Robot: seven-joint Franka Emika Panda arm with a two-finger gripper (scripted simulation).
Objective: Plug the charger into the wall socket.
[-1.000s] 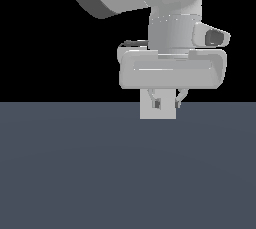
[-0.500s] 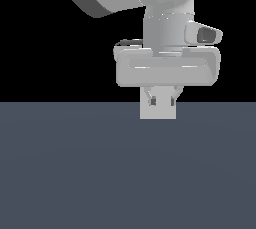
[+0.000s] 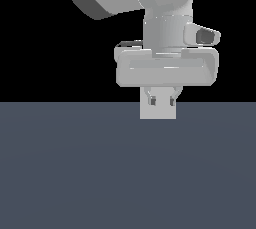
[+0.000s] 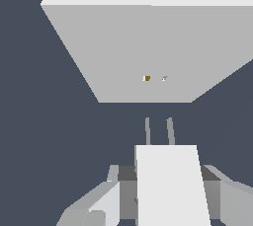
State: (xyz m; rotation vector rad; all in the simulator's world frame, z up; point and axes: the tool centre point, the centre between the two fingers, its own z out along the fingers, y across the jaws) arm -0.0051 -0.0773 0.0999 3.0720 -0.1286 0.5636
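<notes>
**Charger lined up short of the socket**

In the wrist view, the gripper (image 4: 168,198) is clamped on the charger (image 4: 170,185), one finger (image 4: 106,200) against each long side of the white block. That grip leaves the prong end free, so two thin prongs (image 4: 147,131) stick out ahead of the block toward the wall socket (image 4: 148,52). The socket's light-grey face stands square to the prongs, and two tiny holes (image 4: 147,78) sit near its centre. A strip of dark worktop (image 4: 49,121) shows between the prong tips and the socket, so they are near but apart. The prongs look roughly in line with the holes, which suggests the charger is held this way for a straight push in.

In the exterior view, the gripper (image 3: 162,99) hangs right in front of the socket (image 3: 158,113), hiding only a little of it.
</notes>
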